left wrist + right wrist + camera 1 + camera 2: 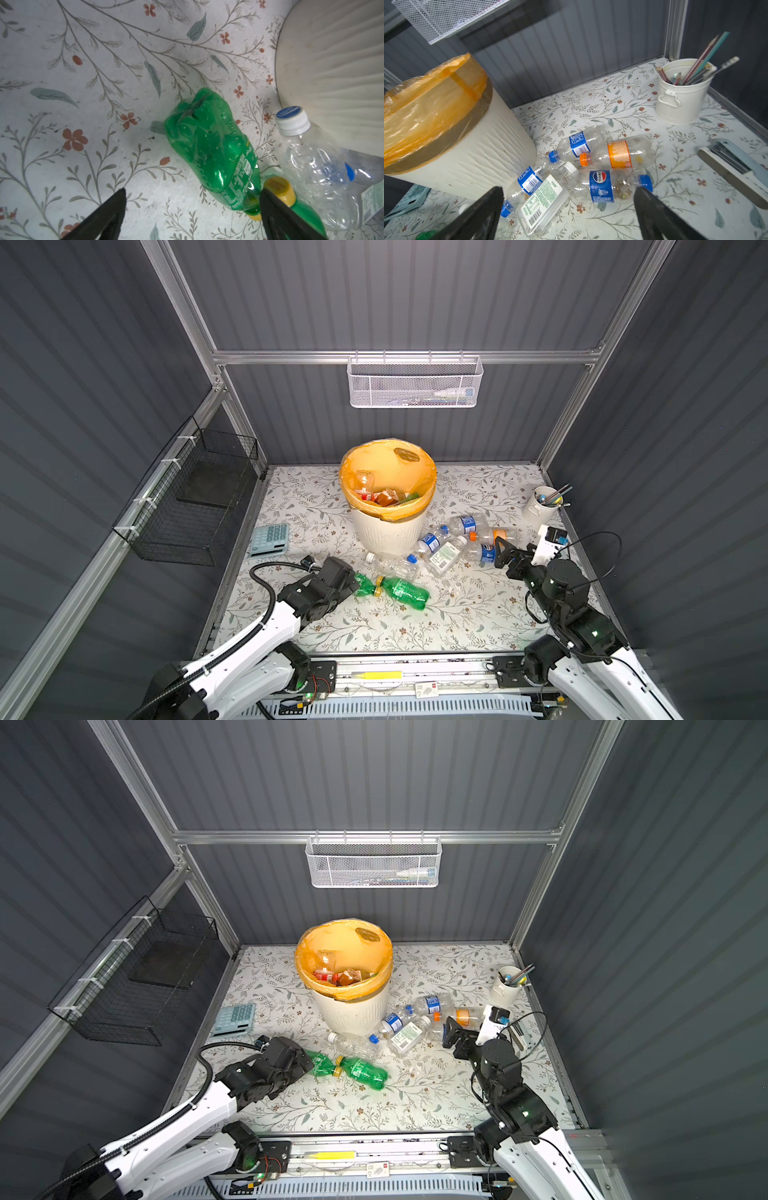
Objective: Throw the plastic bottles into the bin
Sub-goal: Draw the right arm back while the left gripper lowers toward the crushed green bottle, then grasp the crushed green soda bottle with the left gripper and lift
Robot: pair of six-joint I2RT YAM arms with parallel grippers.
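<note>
Two crumpled green bottles (yellow caps) lie at the left end effector, spread empty.

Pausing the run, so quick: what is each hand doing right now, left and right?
Left hand: open, holding nothing, at the green bottle.
Right hand: open, holding nothing, over the clear bottles.
</note>
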